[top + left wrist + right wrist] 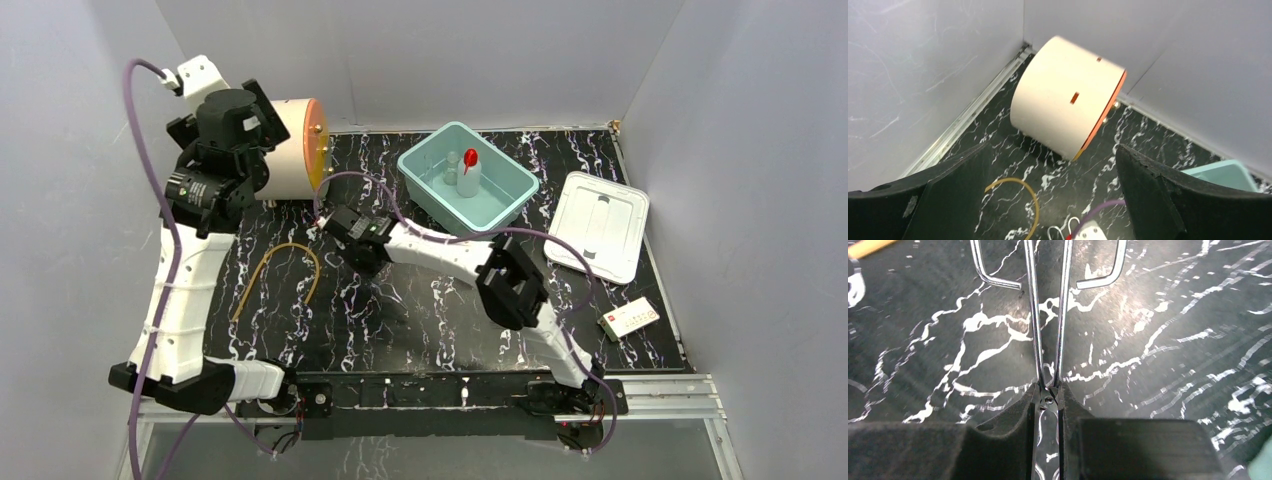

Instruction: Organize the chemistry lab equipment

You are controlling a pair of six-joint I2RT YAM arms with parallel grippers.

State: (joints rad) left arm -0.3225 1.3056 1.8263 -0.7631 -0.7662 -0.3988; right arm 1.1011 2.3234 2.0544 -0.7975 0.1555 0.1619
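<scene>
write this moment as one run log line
left gripper open, near drum | right gripper shut on metal tongs | squeeze bottle in teal bin | tubing on mat

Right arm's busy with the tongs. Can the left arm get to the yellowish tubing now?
Probably yes: the left gripper is open and empty, and the yellowish tubing lies uncovered on the mat beside that arm.

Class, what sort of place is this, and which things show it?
Probably a mock chemistry bench inside a grey-walled robot test cell: a white squeeze bottle with red nozzle stands in a teal bin, yellowish tubing lies on the table, and the right end effector grips metal tongs.
</scene>
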